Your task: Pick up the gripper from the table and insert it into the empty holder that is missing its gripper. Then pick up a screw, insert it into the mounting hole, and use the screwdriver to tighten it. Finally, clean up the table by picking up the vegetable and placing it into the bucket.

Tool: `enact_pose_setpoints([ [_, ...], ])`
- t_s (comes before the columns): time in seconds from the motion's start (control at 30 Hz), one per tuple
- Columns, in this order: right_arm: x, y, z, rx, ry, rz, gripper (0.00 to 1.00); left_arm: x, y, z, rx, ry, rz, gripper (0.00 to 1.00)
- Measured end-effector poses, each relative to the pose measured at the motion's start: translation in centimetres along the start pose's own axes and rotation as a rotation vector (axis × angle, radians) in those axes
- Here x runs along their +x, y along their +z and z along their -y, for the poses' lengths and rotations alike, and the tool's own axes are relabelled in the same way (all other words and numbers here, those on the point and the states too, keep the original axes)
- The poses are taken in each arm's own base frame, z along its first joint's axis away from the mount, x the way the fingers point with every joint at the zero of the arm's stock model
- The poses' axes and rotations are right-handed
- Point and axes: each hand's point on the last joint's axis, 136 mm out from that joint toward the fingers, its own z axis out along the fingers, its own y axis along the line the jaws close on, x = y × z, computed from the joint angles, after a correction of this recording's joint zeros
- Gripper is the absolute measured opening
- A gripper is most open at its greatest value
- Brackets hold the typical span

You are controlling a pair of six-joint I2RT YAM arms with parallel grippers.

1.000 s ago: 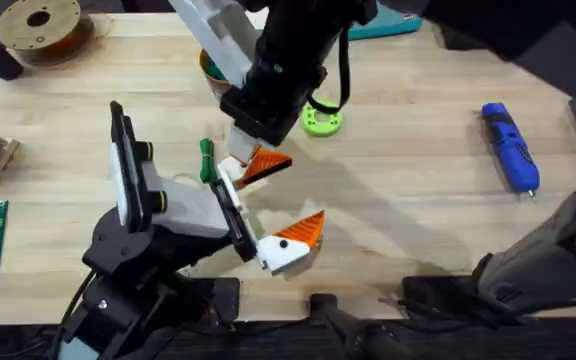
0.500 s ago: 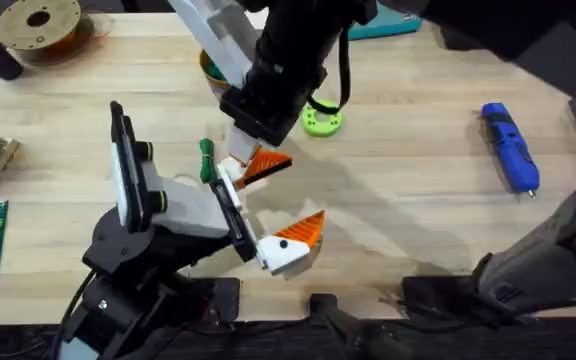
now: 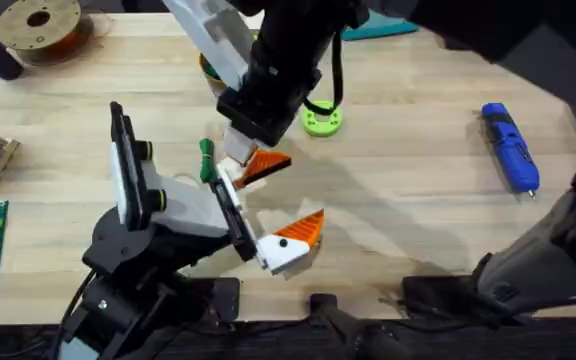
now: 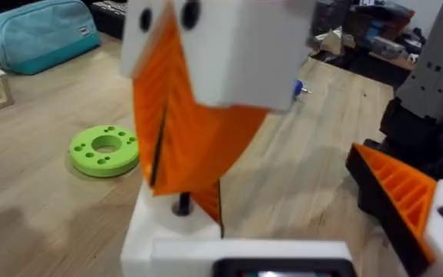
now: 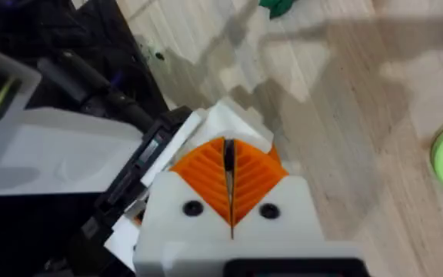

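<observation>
In the overhead view, the left gripper [image 3: 264, 214] lies low on the table [image 3: 418, 220] at about 7 o'clock. Its fingers are spread wide and released, probably to offer the side with the mounting hole for the screw. The vegetable [image 3: 206, 160] lies just beside it, at 11 o'clock from the holder [image 3: 231, 188], waiting for the cleanup step.

The holder is the white base with an orange tip at its end, and it points toward 1 o'clock. Its partner at 5 o'clock carries an orange tip [image 3: 306, 230] too.

The right gripper [image 3: 253, 152] reaches across and comes down on the holder. Its pads are clenched on a thin dark-edged piece, which I take to be the gripper [image 3: 271, 164], now at the holder's end; seating looks incomplete.

At 12 o'clock from there, the bucket [image 3: 210, 68] peeks out from behind the arm. The green disc [image 3: 321, 122] sits at 2 o'clock and the screwdriver [image 3: 510, 146] far off at 3 o'clock, untouched.
</observation>
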Motion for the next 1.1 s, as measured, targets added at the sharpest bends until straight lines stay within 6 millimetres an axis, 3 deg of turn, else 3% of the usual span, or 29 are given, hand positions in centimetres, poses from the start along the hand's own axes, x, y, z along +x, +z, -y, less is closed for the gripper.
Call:
enact_pose_setpoints([
  [0.27,-0.4,1.1,0.1,-0.007,0.005,-0.009,0.007,0.0,0.0,0.1,0.005,0.003,-0.001,0.987],
  [0.67,0.0,1.1,0.0,-0.011,0.01,-0.023,0.007,0.0,0.0,0.3,0.016,0.003,-0.003,0.987],
  [0.7,0.0,1.1,0.0,-0.012,0.017,-0.024,0.05,0.0,0.0,0.3,0.016,0.003,-0.003,0.987],
  [0.87,-0.1,0.9,-0.1,-0.014,0.019,-0.021,0.778,0.1,0.0,0.2,0.012,-0.013,-0.003,0.987],
  [0.9,0.0,0.8,0.2,-0.006,0.024,-0.021,0.859,0.1,0.0,0.2,0.011,-0.011,-0.003,0.987],
  [1.1,0.0,0.5,0.9,-0.004,0.047,-0.018,0.892,0.0,0.0,0.2,0.012,0.001,-0.003,0.987],
])
